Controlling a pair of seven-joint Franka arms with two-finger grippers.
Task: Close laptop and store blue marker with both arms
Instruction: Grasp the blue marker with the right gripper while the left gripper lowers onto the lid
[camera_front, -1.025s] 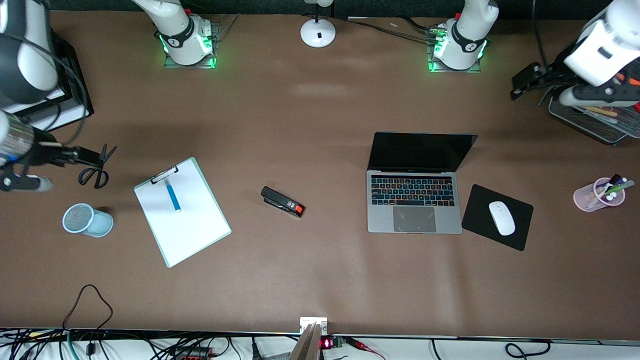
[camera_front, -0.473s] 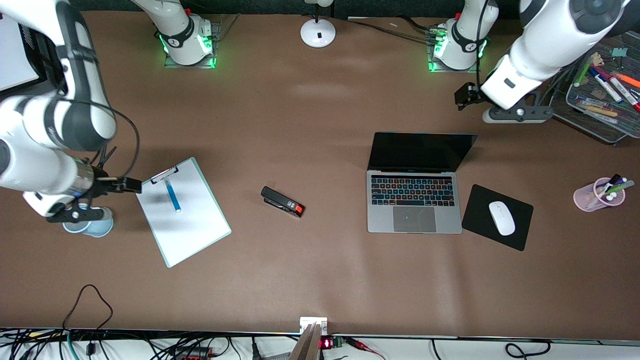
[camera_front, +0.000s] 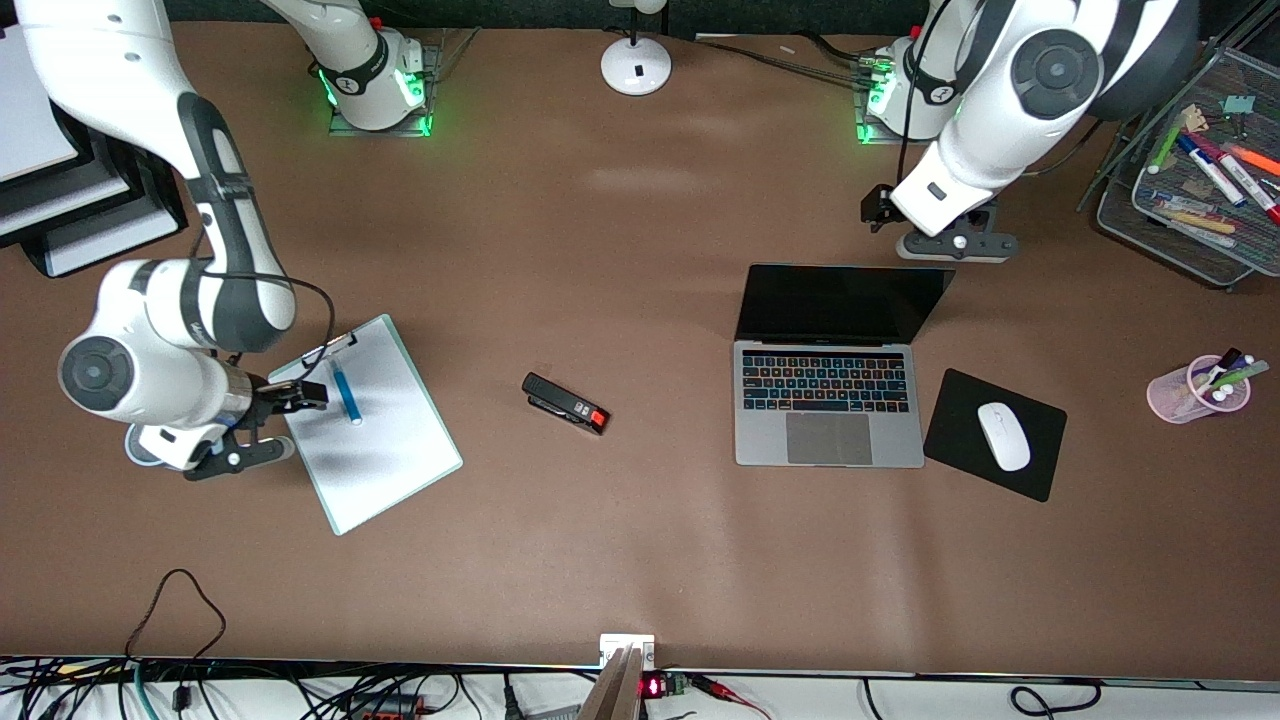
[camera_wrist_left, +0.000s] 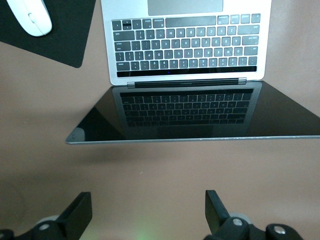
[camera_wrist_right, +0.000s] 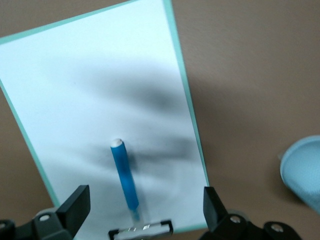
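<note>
The laptop (camera_front: 828, 400) lies open toward the left arm's end of the table, its black screen (camera_front: 840, 303) tilted back; the left wrist view shows its keyboard (camera_wrist_left: 186, 45) and screen. My left gripper (camera_front: 878, 205) hangs open and empty (camera_wrist_left: 147, 215) over the bare table just past the screen's top edge. The blue marker (camera_front: 346, 393) lies on a white clipboard (camera_front: 380, 450) toward the right arm's end. My right gripper (camera_front: 300, 393) is open and empty (camera_wrist_right: 145, 207) over the clipboard's clip end, with the marker (camera_wrist_right: 124, 180) between its fingers' lines, below them.
A black stapler (camera_front: 565, 402) lies mid-table. A white mouse (camera_front: 1003, 436) sits on a black pad (camera_front: 960, 410) beside the laptop. A pink pen cup (camera_front: 1198, 388) and a mesh tray of markers (camera_front: 1190, 200) stand near the left arm. A pale-blue cup (camera_wrist_right: 305, 170) is by the clipboard.
Both arms swung in from the table's ends. The right gripper came over the clipboard and marker; the left gripper came from the mesh tray to the laptop's screen edge. Nothing was grasped.
</note>
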